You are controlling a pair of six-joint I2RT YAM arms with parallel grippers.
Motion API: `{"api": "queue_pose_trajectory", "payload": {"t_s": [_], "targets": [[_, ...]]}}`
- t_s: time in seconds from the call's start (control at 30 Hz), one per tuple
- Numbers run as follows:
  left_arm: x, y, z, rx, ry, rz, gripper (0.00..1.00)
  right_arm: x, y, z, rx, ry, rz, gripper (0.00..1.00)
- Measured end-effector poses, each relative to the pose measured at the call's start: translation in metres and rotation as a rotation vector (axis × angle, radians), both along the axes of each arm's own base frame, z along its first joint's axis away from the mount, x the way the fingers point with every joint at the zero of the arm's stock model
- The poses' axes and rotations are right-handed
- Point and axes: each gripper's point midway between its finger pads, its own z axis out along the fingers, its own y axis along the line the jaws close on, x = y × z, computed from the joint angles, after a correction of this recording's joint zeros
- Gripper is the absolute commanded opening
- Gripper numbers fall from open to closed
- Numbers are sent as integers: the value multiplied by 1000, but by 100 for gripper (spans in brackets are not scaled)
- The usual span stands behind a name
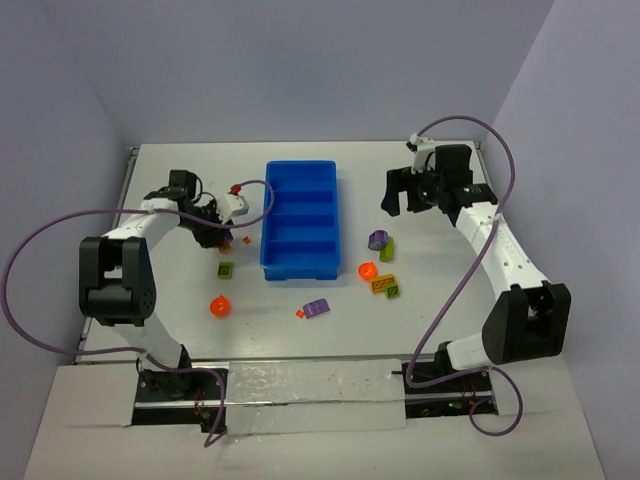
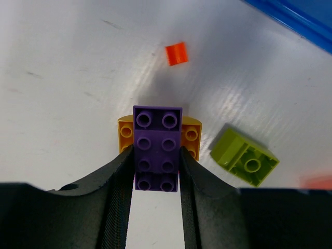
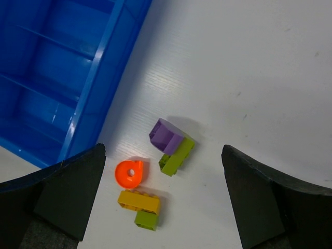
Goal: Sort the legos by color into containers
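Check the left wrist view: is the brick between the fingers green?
No, the brick between the left gripper's fingers is purple.

The purple brick (image 2: 157,148) hides most of the yellow brick (image 2: 191,136). The blue tray (image 2: 295,18) is cut off at the corner. An orange blur (image 2: 317,182) sits at the edge.

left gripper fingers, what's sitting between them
A purple brick sits between the left gripper fingers, touching both; a yellow brick peeks out past its sides. Seen in the left wrist view.
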Motion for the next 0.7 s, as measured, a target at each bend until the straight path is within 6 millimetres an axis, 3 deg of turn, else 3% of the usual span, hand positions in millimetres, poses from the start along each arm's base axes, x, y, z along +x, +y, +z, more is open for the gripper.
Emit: {"api": "queue_pose_trajectory", "payload": {"t_s": [0.17, 0.3, 0.43, 0.53, 0.6, 0.7], "targets": [[24, 10, 45, -34, -76, 42, 0, -5, 27, 12, 99, 18, 50, 100], [23, 3, 115, -149, -185, 83, 0, -7, 54, 34, 257, 39, 97, 100], [-8, -34, 204, -394, -321, 48, 0, -17, 92, 58, 490, 108, 210, 98], [-43, -63, 253, -596, -350, -20, 0, -25, 126, 74, 662, 201, 330, 96], [-60, -77, 271, -705, -337, -55, 0, -33, 149, 80, 763, 278, 400, 96], [-74, -86, 267, -800, -270, -40, 0, -45, 187, 94, 917, 390, 504, 96]]}}
